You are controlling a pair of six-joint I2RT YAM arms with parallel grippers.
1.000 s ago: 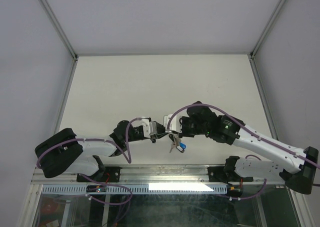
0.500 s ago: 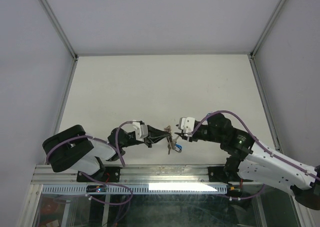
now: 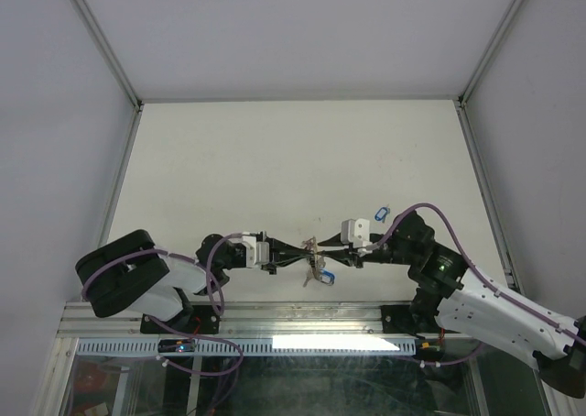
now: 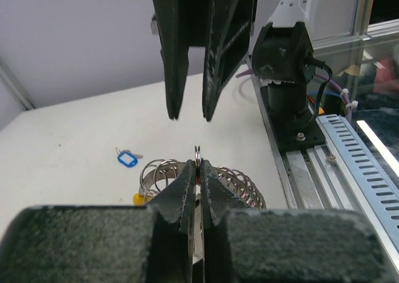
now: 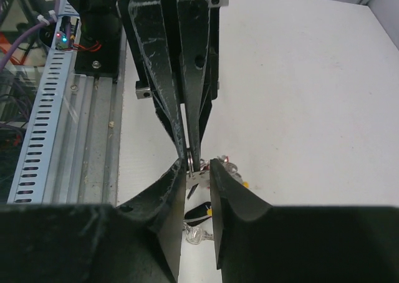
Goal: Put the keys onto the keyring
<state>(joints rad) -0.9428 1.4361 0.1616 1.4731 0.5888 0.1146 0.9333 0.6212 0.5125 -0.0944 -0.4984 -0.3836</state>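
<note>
The keyring [image 4: 240, 182], a ribbed silvery coil, hangs low over the table between both arms. My left gripper [image 4: 198, 164] is shut on a thin ring of it [image 4: 198, 151]. In the top view the left gripper [image 3: 298, 253] and right gripper [image 3: 331, 251] meet tip to tip at the keyring [image 3: 311, 248]. The right gripper [image 5: 198, 169] is open, its fingers standing either side of the left fingertips [image 5: 181, 147]. Keys dangle beneath: a black-tagged one [image 5: 201, 211], a silver one [image 5: 197, 235], a blue-tagged one [image 3: 324, 276]. A loose blue-tagged key [image 3: 382, 213] lies on the table.
The white table [image 3: 293, 159] is walled by grey panels at the back and sides. A metal rail with slotted cable duct [image 3: 275, 320] runs along the near edge, beside both arm bases. The right arm's purple cable [image 3: 430, 210] loops above its wrist.
The right gripper opened and let go of the ring. Both arms turned and now face each other. A loose blue-tagged key now shows behind the right wrist.
</note>
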